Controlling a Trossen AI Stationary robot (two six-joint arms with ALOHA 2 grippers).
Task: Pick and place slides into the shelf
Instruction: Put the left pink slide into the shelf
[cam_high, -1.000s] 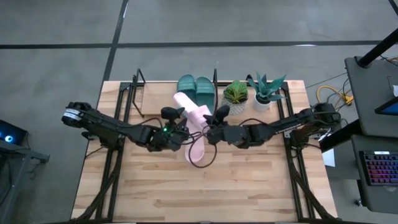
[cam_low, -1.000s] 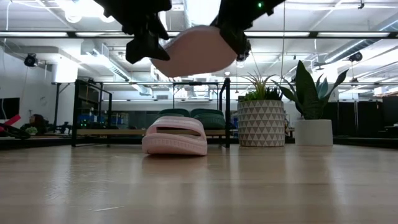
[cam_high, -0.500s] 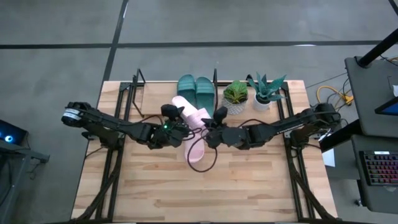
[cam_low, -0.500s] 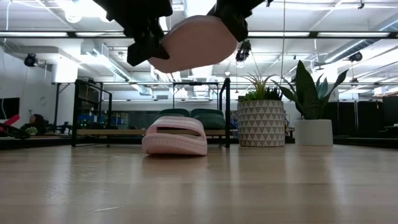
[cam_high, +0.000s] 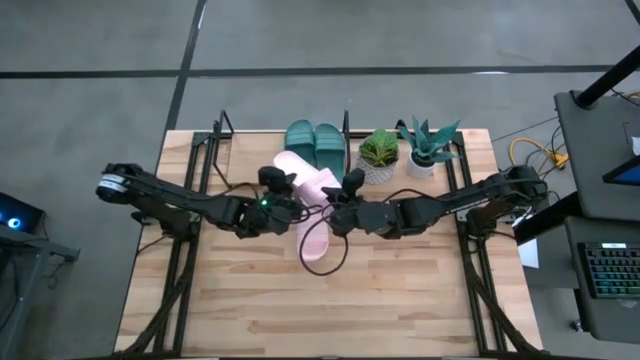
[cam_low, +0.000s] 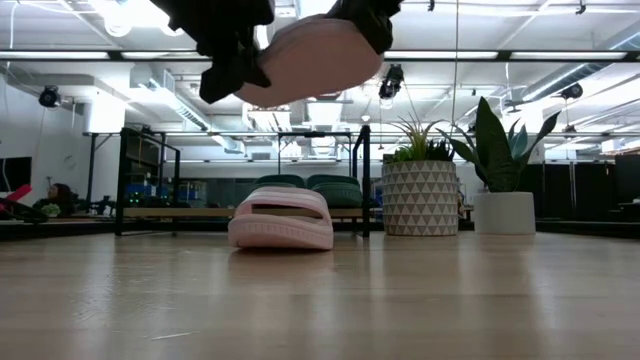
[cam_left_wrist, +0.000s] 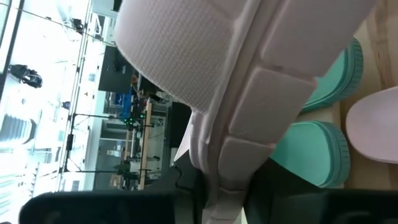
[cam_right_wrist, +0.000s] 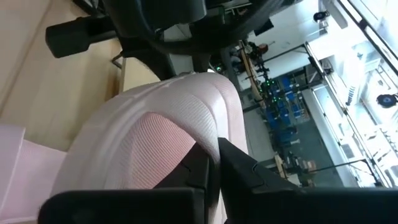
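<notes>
A pale pink slide (cam_low: 310, 55) (cam_high: 305, 178) hangs high over the table's middle between my two grippers. My left gripper (cam_low: 232, 72) (cam_high: 297, 203) is shut on its left end. My right gripper (cam_low: 365, 22) (cam_high: 335, 212) is shut on its right end. A second pink slide (cam_low: 281, 218) (cam_high: 318, 243) lies sole-down on the table below. Two teal slides (cam_high: 315, 142) (cam_low: 320, 184) stand side by side on the shelf (cam_low: 150, 211) at the far edge. My left gripper pinches the rim of the pink slide's sole (cam_left_wrist: 227, 180) between its two fingers, at the slide's left end, coming nearly level from the table's left. The slide is lifted clear. My right gripper pinches the slide's rim (cam_right_wrist: 214, 152) at its right end, coming nearly level from the table's right. That end sits higher, so the slide is tilted.
Two potted plants (cam_high: 378, 152) (cam_high: 430, 145) stand right of the shelf at the far edge. A black cable (cam_high: 335, 262) loops beside the lying pink slide. Bare wood (cam_high: 320, 310) stretches toward the near edge.
My left gripper has shut on the held slide's left end. The slide has risen a little and tipped, with its right end going up. The pink slide on the table has stayed where it was.
</notes>
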